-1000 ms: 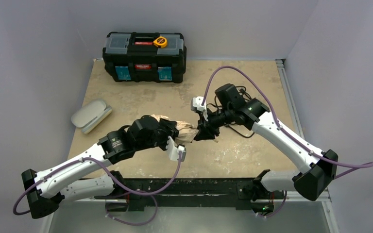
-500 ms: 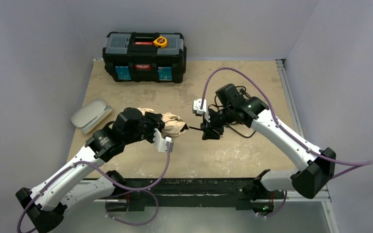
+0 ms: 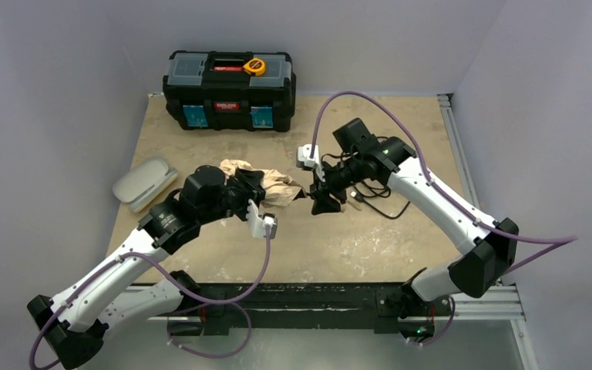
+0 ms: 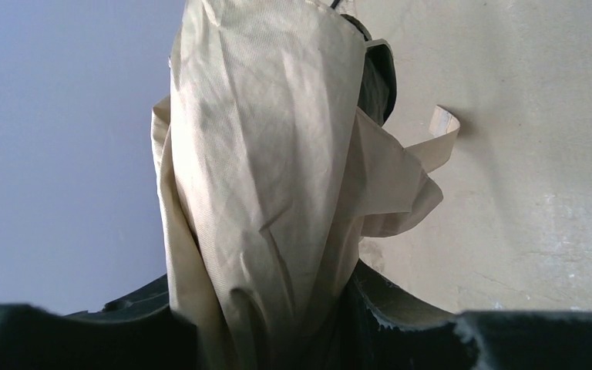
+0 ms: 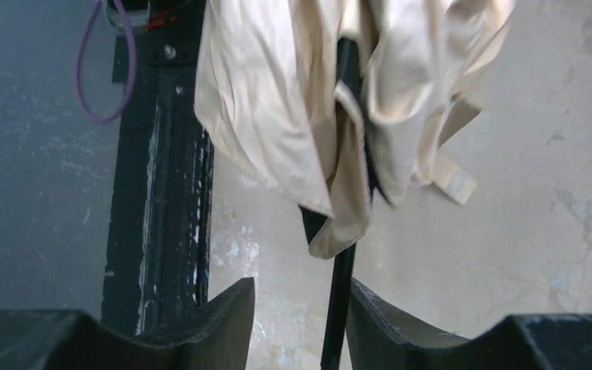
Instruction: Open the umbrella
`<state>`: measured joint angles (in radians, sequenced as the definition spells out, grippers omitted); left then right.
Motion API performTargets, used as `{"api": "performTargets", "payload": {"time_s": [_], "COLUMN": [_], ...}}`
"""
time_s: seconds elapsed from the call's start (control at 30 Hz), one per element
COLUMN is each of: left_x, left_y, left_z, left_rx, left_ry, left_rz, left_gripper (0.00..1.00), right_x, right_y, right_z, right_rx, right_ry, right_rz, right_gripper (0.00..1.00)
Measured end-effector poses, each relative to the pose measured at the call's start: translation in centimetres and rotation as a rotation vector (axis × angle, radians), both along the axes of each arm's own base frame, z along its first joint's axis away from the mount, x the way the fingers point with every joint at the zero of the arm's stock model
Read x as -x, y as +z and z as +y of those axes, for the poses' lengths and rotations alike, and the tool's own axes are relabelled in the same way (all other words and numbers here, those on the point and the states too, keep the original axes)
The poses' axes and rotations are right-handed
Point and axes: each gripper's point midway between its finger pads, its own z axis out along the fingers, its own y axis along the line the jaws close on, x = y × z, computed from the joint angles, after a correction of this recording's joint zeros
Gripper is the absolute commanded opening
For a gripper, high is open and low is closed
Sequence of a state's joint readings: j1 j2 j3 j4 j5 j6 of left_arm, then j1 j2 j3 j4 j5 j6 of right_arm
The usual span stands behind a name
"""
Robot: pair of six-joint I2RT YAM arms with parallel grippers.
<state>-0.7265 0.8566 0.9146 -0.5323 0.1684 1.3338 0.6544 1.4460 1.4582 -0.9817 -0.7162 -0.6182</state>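
A: Entry. Where is the umbrella?
B: The umbrella (image 3: 274,185) is over the middle of the worktop (image 3: 354,247), strung left to right between the two arms. The beige canopy is crumpled and folded, not spread. I cannot tell whether it touches the surface.

A: Left pincer?
B: The left pincer (image 3: 245,191) is clamped on the left end of the fabric bundle. In its wrist view the cloth rises straight out from between its fingers (image 4: 524,343). The tan strap (image 4: 443,127) hangs loose off one side.

A: Right pincer?
B: The right pincer (image 3: 322,202) is at the right end, around the thin black shaft (image 5: 341,293). Its jaws stand part-way apart. The shaft passes between them with a clear gap on one side, so it is not gripped.

A: Handle?
B: I can't make it out.

A: Surroundings?
B: A black toolbox (image 3: 229,91) sits at the far edge with a round yellow object (image 3: 254,66) on its lid. A grey case (image 3: 145,183) is at the left edge. A black cable (image 3: 378,206) lies beside the right arm.
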Motion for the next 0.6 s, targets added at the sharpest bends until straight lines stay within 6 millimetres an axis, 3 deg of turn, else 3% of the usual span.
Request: {"api": "performTargets", "payload": {"time_s": [0.17, 0.3, 0.4, 0.5, 0.6], "left_x": [-0.9, -2.0, -3.8, -5.8, -6.7], "left_y": [-0.3, -1.5, -1.4, -0.9, -1.5], "left_z": [0.2, 2.3, 6.0, 10.8, 12.6], "left_rx": [-0.032, -0.076, -0.083, -0.091, -0.06], "left_ry": [0.006, 0.049, 0.147, 0.271, 0.259], "left_rz": [-0.019, -0.018, -0.043, -0.078, -0.057], "left_gripper": [0.0, 0.0, 0.0, 0.0, 0.0], "right_x": [0.5, 0.6, 0.2, -0.2, -0.9], "right_y": [-5.6, -9.7, -11.3, -11.6, -11.0], "right_z": [-2.3, -6.3, -10.7, -14.1, -13.9], "right_rx": [0.14, 0.267, 0.343, 0.39, 0.332], "right_ry": [0.008, -0.035, -0.115, -0.179, -0.172], "right_rz": [0.023, 0.042, 0.048, 0.016, -0.059], "right_gripper": [0.19, 0.11, 0.08, 0.07, 0.07]}}
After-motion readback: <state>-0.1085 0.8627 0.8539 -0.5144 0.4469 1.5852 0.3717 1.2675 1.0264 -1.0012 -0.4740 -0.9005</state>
